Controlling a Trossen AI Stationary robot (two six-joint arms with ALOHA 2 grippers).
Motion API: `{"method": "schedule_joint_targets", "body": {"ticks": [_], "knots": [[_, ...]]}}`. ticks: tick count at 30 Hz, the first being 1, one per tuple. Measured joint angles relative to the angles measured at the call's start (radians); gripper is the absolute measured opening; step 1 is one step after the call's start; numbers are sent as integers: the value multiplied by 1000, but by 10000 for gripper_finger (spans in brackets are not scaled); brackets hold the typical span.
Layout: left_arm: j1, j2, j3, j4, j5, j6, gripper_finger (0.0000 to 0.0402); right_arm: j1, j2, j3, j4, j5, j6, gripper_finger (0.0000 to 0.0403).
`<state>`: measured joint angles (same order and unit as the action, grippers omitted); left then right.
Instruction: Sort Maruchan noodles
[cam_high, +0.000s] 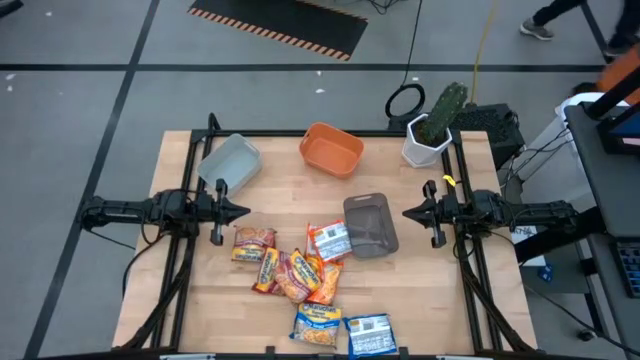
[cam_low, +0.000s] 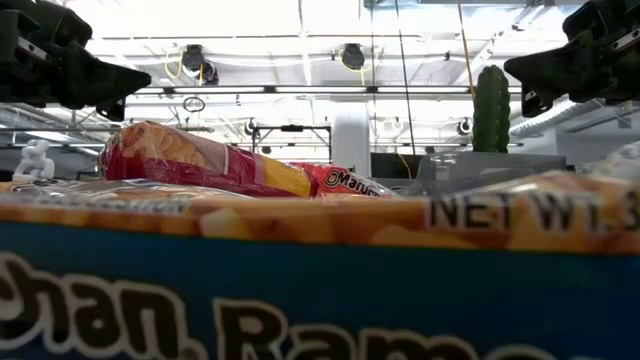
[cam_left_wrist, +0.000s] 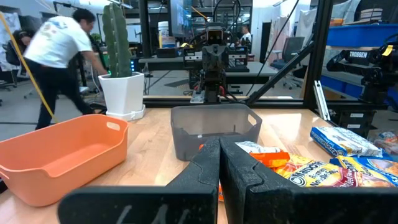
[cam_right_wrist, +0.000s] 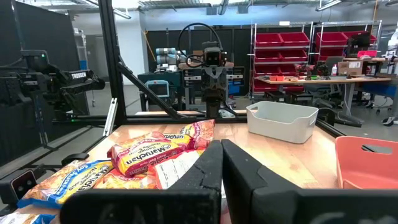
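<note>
The left hand (cam_high: 243, 211) hangs over the left side of the wooden counter (cam_high: 420, 290). Its two fingers are pressed together and hold nothing. The right hand (cam_high: 408, 212) hangs over the right side, pointing at the left one. Its fingers are pressed together too, with nothing between them.

The Maruchan noodles (cam_high: 300, 275) lie in a loose heap on the counter, from the middle down to the front edge. Some packets touch or lie over each other. One red-and-white packet (cam_high: 329, 241) sits just beside the dark grey tray (cam_high: 371, 224), maybe touching it. A yellow-and-blue packet (cam_high: 316, 325) and a blue-and-white one (cam_high: 369, 335) lie side by side at the front edge.

The dark grey tray is near the middle, a bit to the right. An orange tray (cam_high: 331, 149) sits at the back edge in the middle. A light grey tray (cam_high: 230, 160) sits near the back left corner. A cactus in a white pot (cam_high: 430, 130) stands at the back right corner.

A person in a white shirt (cam_left_wrist: 53, 53) bends over on the floor past the counter.
</note>
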<state>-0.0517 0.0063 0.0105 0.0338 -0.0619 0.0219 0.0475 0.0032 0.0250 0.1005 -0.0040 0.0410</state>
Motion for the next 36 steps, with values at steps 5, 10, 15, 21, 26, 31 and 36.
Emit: {"method": "schedule_joint_targets", "body": {"ticks": [5, 10, 15, 21, 26, 31, 36], "knots": [[0, 0, 0, 0, 0, 0, 4, 0, 0, 0, 0, 0, 0, 0], [0, 0, 0, 0, 0, 0, 4, 0, 0, 0, 0, 0, 0, 0], [0, 0, 0, 0, 0, 0, 4, 0, 0, 0, 0, 0, 0, 0], [0, 0, 0, 0, 0, 0, 4, 0, 0, 0, 0, 0, 0, 0], [0, 0, 0, 0, 0, 1, 4, 0, 0, 0, 0, 0, 0, 0], [0, 0, 0, 0, 0, 2, 4, 0, 0, 0, 0, 0, 0, 0], [1, 0, 0, 0, 0, 25, 4, 0, 0, 0, 0, 0, 0, 0]]}}
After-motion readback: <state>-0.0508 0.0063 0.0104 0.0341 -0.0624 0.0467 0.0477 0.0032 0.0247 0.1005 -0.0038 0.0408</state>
